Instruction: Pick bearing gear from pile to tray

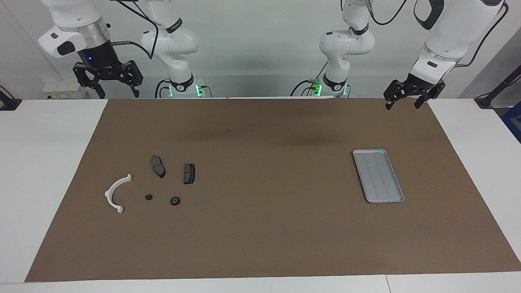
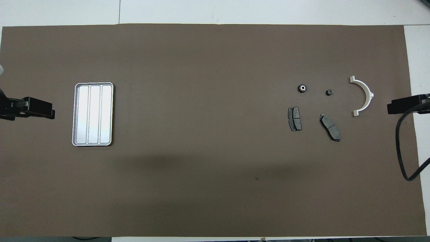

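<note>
The pile lies on the brown mat toward the right arm's end. It holds a white curved arc bracket [image 1: 116, 192] [image 2: 364, 95], two dark grey pad-shaped plates [image 1: 158, 166] [image 1: 189, 173] and two tiny black round pieces farther from the robots than the plates. The bigger round piece [image 1: 175, 200] [image 2: 302, 88] has a pale centre; the smaller [image 1: 149, 197] [image 2: 329, 92] lies beside it. The empty silver tray [image 1: 378, 176] [image 2: 93, 114] lies toward the left arm's end. My right gripper [image 1: 118, 94] [image 2: 401, 105] is open, raised by the mat's edge. My left gripper [image 1: 401, 107] [image 2: 37, 108] is open, raised near the tray's end of the mat.
The brown mat [image 1: 260, 228] covers most of the white table. A black cable [image 2: 401, 148] hangs from the right arm over the mat's edge. Both arm bases stand at the robots' edge of the table.
</note>
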